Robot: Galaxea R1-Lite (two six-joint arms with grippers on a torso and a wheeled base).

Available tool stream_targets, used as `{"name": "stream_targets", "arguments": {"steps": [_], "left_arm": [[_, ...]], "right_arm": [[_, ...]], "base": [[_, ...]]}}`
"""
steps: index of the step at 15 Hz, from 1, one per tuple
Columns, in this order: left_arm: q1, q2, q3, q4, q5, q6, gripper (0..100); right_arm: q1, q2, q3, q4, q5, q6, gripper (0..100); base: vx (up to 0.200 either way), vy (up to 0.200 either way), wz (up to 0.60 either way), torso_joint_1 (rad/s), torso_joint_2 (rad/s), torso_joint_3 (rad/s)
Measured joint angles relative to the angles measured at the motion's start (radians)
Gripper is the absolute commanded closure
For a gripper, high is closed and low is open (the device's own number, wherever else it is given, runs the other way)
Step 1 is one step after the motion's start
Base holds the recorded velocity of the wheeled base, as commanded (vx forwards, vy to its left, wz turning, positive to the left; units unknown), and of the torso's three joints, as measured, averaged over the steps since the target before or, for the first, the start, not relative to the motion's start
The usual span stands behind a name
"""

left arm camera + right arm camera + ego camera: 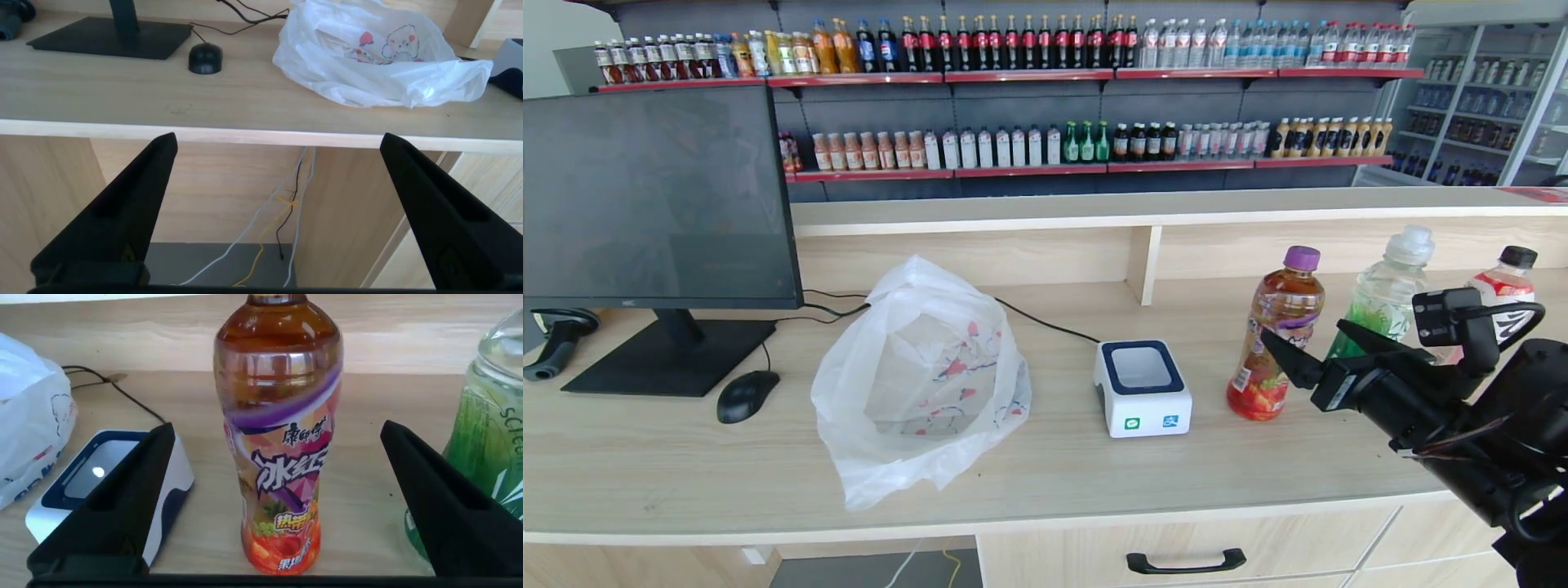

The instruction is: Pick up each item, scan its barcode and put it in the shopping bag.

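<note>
A tea bottle (1275,336) with a purple cap and orange-red label stands on the counter, right of the white barcode scanner (1142,387). My right gripper (1311,345) is open, just right of the tea bottle at its lower half; the wrist view puts the tea bottle (278,433) upright between its fingers (441,506), not touched. A clear green-label bottle (1385,292) and a red-and-white bottle (1503,296) stand farther right. The white plastic shopping bag (923,377) lies open left of the scanner. My left gripper (278,204) is open, below the counter's front edge, holding nothing.
A monitor (658,204) on its stand, a black mouse (747,395) and a handheld scanner (556,339) sit at the counter's left. A raised wooden ledge (1143,220) runs behind the counter. Shelves of bottled drinks (1029,49) line the back wall. A drawer handle (1186,562) is below.
</note>
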Motion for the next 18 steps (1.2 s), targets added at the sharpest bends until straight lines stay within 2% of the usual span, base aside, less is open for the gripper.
{"name": "stream_targets", "arguments": {"steps": [18], "left_arm": [[0.0, 0.0, 0.0, 0.0, 0.0, 0.0, 0]], "right_arm": [[0.008, 0.145, -0.014, 0.0, 0.0, 0.025, 0]], "base": [[0.0, 0.0, 0.0, 0.0, 0.0, 0.0]]}}
